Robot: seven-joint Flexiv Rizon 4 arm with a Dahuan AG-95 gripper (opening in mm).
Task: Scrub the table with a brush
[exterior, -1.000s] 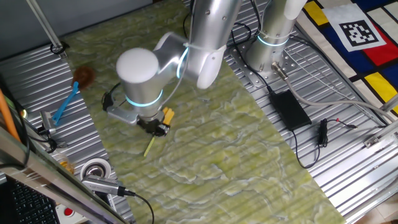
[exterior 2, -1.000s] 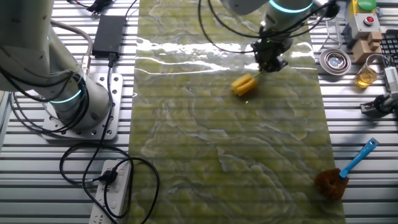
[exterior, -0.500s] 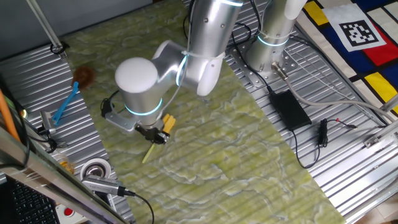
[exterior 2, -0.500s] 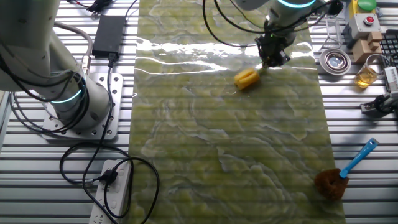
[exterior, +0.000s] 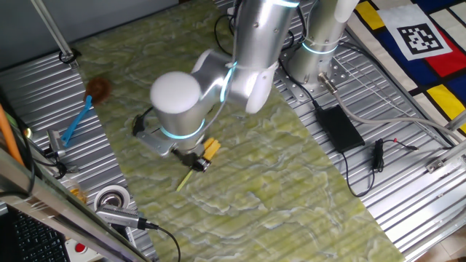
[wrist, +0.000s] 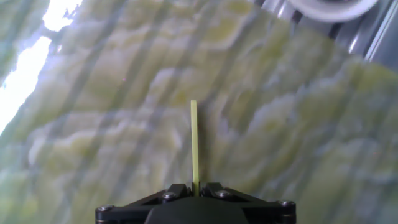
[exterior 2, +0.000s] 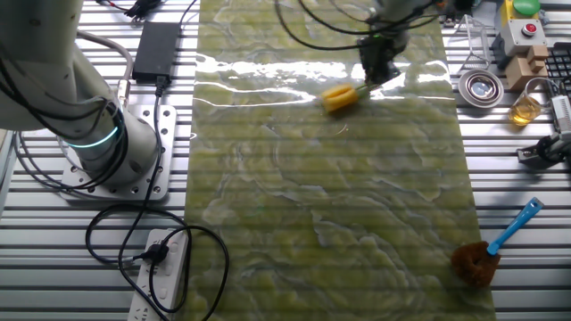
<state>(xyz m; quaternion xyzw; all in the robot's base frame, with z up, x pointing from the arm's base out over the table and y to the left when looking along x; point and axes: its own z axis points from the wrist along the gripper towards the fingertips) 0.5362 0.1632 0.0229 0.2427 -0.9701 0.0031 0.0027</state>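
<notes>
Shifted across the table (exterior 2: 312,205), jaws (clenched) grip the brush (exterior 2: 339,96).

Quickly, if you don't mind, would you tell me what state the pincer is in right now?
Pincer: closed on the thin handle of the yellow brush, whose head is down at the marbled table.

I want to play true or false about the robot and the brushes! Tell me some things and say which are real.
1. The gripper holds the yellow brush by its handle. True.
2. The yellow brush head is on the table. True.
3. The blue brush is in the gripper. False: it lies apart, near the table's edge.
4. The black power brick sits on the green table. False: it sits on the ribbed metal panel.
5. The fingers are wide open. False: they are shut on the thin handle.
</notes>
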